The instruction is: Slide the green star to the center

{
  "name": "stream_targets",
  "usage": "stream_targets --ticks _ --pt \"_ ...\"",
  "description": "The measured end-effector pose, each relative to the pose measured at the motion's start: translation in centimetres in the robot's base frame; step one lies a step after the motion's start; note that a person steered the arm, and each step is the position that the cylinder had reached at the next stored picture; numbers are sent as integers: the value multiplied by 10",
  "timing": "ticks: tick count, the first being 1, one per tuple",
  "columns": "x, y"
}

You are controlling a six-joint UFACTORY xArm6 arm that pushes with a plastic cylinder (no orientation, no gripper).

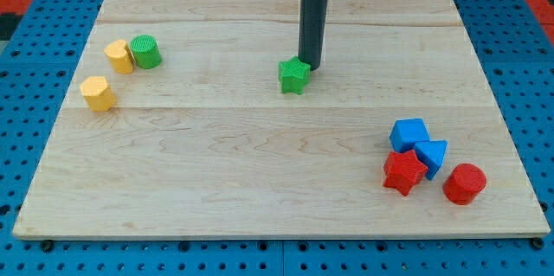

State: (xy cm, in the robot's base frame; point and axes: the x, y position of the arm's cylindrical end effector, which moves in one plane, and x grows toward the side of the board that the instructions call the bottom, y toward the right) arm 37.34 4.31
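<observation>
Green star (294,76) sits on the wooden board (260,181), a bit above the board's middle and close to the half-way line from side to side. I use the star as my landmark for all the rest.

My tip (311,68) is at the star's upper right corner, right up against it or very nearly so. I cannot tell if the two really touch. The dark rod (312,29) goes straight up from there toward the view's top. I have no pincer on this arm, only the rod, so nothing opens or shuts and nothing is held.

Far off to the star's left, and a little higher, stands a green cylinder (146,52). A yellow block (119,56) is touching its left side. A second yellow block (98,93) lies lower and further left, apart from that pair.

Far to the star's lower right is a tight bunch of four. A blue cube (409,134) is the nearest of them. A blue block (431,156) with a pointed shape is just beside it. A red star (403,173) sits under the cube, touching it. A red cylinder (465,183) is furthest right.

I see no boxes, bowls or trays on the board. All the blocks lie flat on the bare wood.
</observation>
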Motion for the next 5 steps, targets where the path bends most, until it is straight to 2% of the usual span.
stream_targets --ticks 1,3,4,5 --pt "9 8" --pt "2 -46" --pt "44 -32" --pt "40 19"
